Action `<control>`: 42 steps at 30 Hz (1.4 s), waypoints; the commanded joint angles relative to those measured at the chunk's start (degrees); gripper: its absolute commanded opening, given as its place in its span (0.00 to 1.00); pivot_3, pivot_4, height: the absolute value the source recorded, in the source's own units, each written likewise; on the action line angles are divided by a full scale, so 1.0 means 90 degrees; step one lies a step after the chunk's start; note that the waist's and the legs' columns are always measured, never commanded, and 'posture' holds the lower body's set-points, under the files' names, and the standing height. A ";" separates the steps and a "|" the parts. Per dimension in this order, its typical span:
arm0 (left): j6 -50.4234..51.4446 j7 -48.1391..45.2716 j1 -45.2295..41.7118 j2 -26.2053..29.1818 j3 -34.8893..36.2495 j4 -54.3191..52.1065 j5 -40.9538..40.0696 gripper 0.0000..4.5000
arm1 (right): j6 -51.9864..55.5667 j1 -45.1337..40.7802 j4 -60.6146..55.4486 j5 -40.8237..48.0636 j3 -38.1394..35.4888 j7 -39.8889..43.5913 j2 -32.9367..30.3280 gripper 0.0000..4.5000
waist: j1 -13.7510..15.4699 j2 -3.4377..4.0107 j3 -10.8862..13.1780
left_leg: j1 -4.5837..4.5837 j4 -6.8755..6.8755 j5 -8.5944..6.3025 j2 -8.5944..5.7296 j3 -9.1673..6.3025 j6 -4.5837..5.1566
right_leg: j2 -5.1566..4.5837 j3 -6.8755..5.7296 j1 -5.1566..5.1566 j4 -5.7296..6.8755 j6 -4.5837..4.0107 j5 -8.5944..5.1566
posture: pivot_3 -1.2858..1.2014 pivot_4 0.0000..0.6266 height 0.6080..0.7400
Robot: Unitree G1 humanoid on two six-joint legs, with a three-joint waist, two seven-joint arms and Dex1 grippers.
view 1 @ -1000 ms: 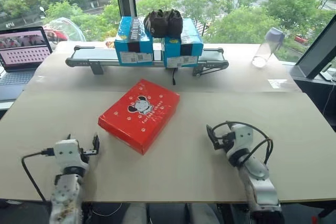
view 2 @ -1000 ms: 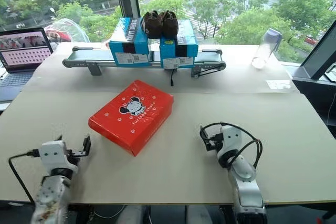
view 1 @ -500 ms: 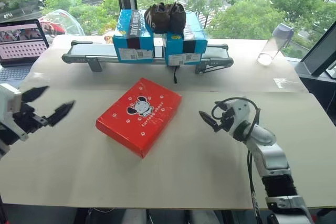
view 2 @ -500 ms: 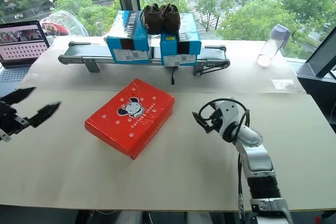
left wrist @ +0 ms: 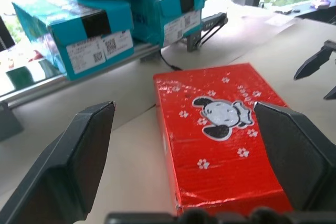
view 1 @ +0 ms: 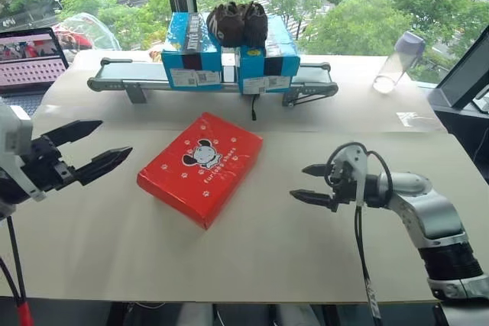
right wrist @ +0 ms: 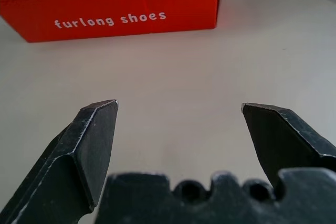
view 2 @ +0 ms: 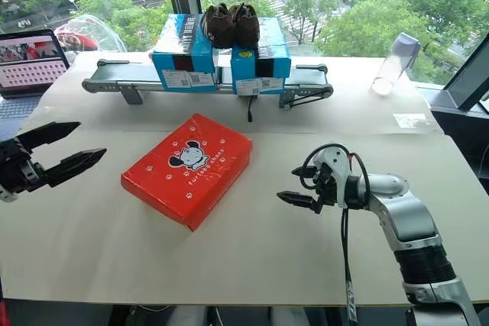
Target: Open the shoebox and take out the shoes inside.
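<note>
Two grippers hover over the counter (view 1: 252, 250), both with fingers spread apart and empty: the left gripper (view 1: 98, 145) at the shoebox's 9 o'clock, the right gripper (view 1: 309, 184) at its 3 o'clock, each pointing toward it. One red shoebox (view 1: 202, 166) lies closed mid-counter. At its 12 o'clock, two blue boxes (view 1: 186, 62) sit on one conveyor (view 1: 114, 76), carrying two dark brown shoes (view 1: 238, 23). One bottle (view 1: 399, 60) stands at 2 o'clock, one laptop (view 1: 30, 59) at 10 o'clock.

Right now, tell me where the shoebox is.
The shoebox lies closed at the table's middle, between the left claw and right claw, nearer than the conveyor.
</note>
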 commanded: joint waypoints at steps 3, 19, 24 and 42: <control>-0.0021 -0.0248 -0.0132 0.0010 0.0344 -0.0183 -0.0304 1.00 | -0.0081 -0.0146 0.0125 0.0029 -0.0022 0.0230 -0.0144 0.99 | 0.0001 -0.0001 0.0001 | 0.0000 0.0004 0.0001 0.0000 0.0001 -0.0002 | 0.0001 0.0001 0.0001 0.0001 0.0000 0.0000 | 0.52 0.24 1.00; -0.0028 -0.1999 0.0499 0.0630 0.0599 0.0468 0.0214 1.00 | -0.0804 -0.0488 0.1112 -0.0325 0.0290 0.0602 0.0017 0.50 | -0.0022 -0.0001 0.0002 | 0.0002 0.0004 0.0002 0.0003 0.0002 -0.0002 | 0.0008 0.0002 -0.0002 0.0005 -0.0033 0.0019 | 0.52 0.24 1.00; -0.0111 -0.2147 0.0476 0.0585 0.0584 0.0612 0.0433 1.00 | -0.0787 -0.0558 0.1118 -0.0340 0.0281 0.0565 0.0076 0.13 | -0.0004 -0.0002 0.0002 | 0.0001 0.0004 0.0002 0.0002 0.0002 -0.0002 | 0.0006 0.0001 -0.0002 0.0005 -0.0036 0.0021 | 0.52 0.24 1.00; 0.0462 -0.2271 0.0244 0.0744 0.0555 0.1109 0.0475 1.00 | -0.0217 -0.0563 0.0496 -0.0130 0.0216 0.0465 0.0040 0.01 | -0.0017 -0.0002 0.0002 | 0.0001 0.0007 0.0002 0.0003 0.0001 -0.0002 | 0.0006 0.0000 -0.0002 0.0014 -0.0037 0.0022 | 0.52 0.24 1.00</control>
